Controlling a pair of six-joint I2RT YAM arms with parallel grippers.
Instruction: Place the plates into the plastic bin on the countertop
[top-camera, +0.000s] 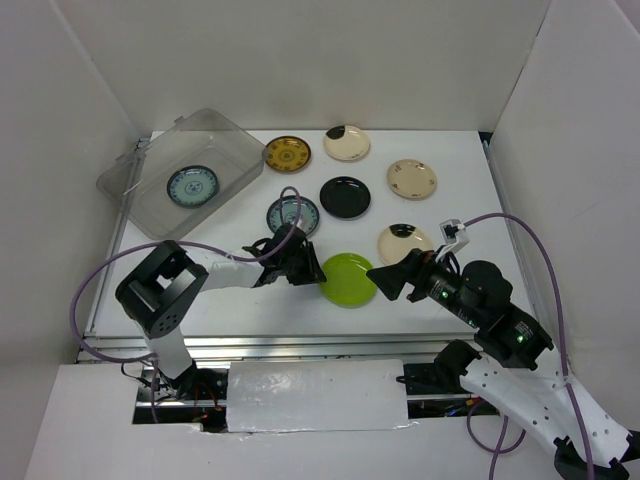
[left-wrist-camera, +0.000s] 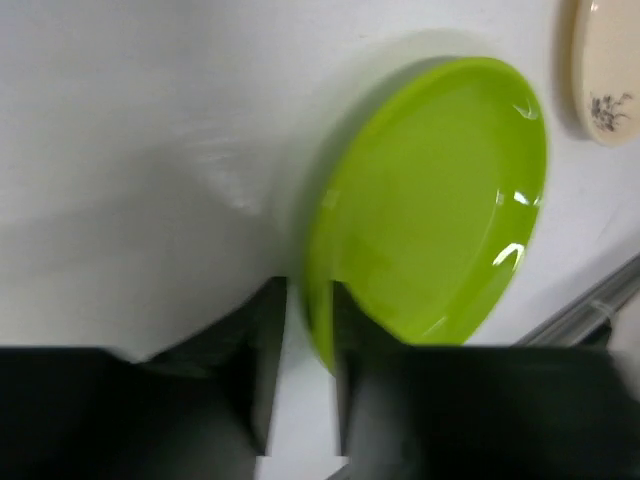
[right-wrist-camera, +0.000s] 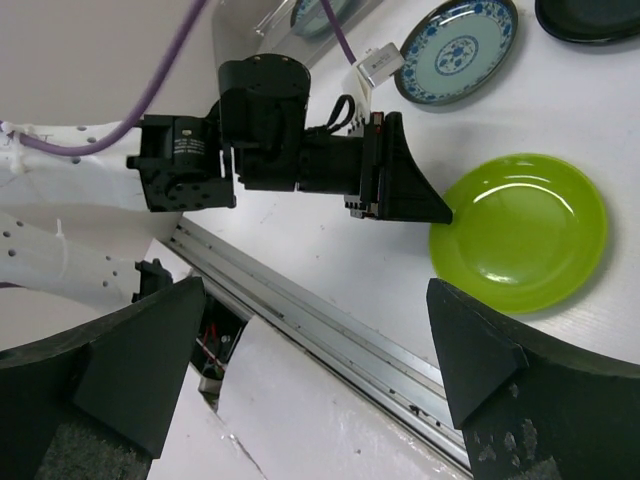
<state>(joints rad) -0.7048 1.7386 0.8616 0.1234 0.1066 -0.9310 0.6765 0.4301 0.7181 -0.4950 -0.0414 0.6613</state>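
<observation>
The lime green plate lies flat near the front edge of the countertop. The left gripper is at its left rim, its fingers straddling the rim. I cannot tell whether they pinch it. The right gripper hovers just right of the plate, spread wide. The clear plastic bin in the back-left corner holds one blue-patterned plate.

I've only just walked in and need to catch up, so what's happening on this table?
Two robot arms are putting small plates into a clear plastic bin. One blue-patterned plate already lies in it, and seven more sit on the countertop. The left end effector straddles the near rim of the lime green plate. Whether it is fully clamped isn't clear. The right end effector hangs open on the plate's other side, holding nothing.
</observation>
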